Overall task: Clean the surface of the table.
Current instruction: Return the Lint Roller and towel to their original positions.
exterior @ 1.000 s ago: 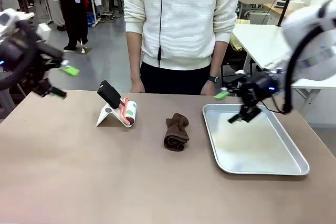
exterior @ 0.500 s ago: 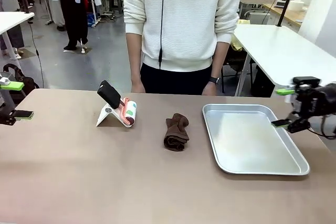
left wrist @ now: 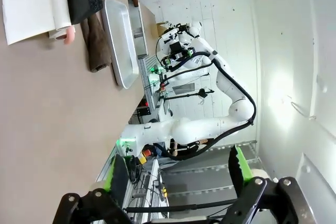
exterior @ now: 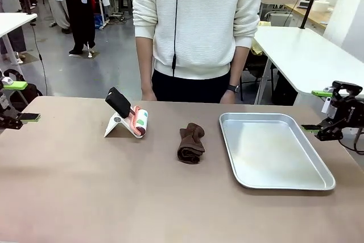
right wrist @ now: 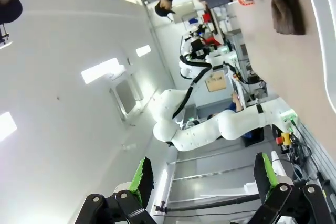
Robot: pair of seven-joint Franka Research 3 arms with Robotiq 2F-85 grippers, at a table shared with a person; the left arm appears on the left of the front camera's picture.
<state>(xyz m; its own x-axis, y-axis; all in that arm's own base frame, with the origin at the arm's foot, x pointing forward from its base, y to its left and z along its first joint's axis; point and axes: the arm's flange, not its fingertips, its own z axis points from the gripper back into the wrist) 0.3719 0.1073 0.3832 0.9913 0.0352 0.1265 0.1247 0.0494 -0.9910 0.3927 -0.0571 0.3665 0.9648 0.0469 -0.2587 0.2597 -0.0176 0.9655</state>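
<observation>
The table [exterior: 114, 186] has a brownish matte top, and it runs along the left of the left wrist view [left wrist: 31, 108] and the right of the right wrist view [right wrist: 294, 72]. My left gripper [exterior: 20, 101] hangs open at the table's far left edge, nothing between its green pads [left wrist: 113, 174]. My right gripper [exterior: 316, 110] stands open just past the right rim of the tray, empty too, its pads [right wrist: 265, 169] wide apart. A crumpled brown cloth [exterior: 190, 143] lies mid-table. A lint roller [exterior: 126, 116] rests on a white stand left of it.
A shallow silver tray [exterior: 318, 181] lies at the right with nothing in it. A person in a white sweater [exterior: 196, 27] stands at the far edge, hands low by the table. White-topped tables [exterior: 301, 49] stand behind on the right.
Both arms have swung outward: the left gripper from over the table's left end to its edge, the right gripper from over the tray to beyond its right rim. Both stay open.
</observation>
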